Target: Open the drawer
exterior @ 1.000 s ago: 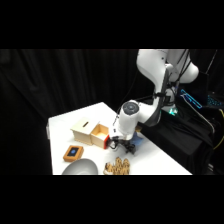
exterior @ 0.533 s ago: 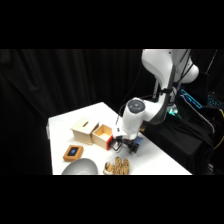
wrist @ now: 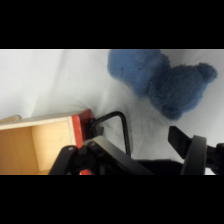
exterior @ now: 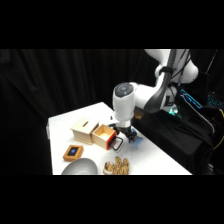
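Nearest to us in the side view, a grey bowl (exterior: 80,166) is sitting at the front edge of the table (exterior: 150,160), and a small heap of tan bits (exterior: 117,165) is lying just beside it. A little further back, a flat wooden tile (exterior: 73,152) with a blue middle is lying on the table. Behind that we are seeing the drawer (exterior: 105,136), which is sticking out of its pale box (exterior: 85,130), so its wooden inside is showing. Its red front and dark loop handle (exterior: 118,143) are pointing toward the arm. The gripper (exterior: 126,135) is hanging right over that handle. A blue fuzzy thing (exterior: 137,138) is peeking out just past the gripper. In the wrist view we are looking down on the open drawer (wrist: 37,145) at the left, with the handle (wrist: 117,131) standing out from the red front. One finger (wrist: 102,150) is lying along the red front, close to the handle, and the other finger (wrist: 187,145) is well apart from it, so the gripper (wrist: 145,155) is standing wide open and holding nothing. The blue fuzzy thing (wrist: 160,80) is lying on the table (wrist: 50,80) past the handle, not touching it. Farthest back, a black curtain (exterior: 65,80) is hanging behind the table.
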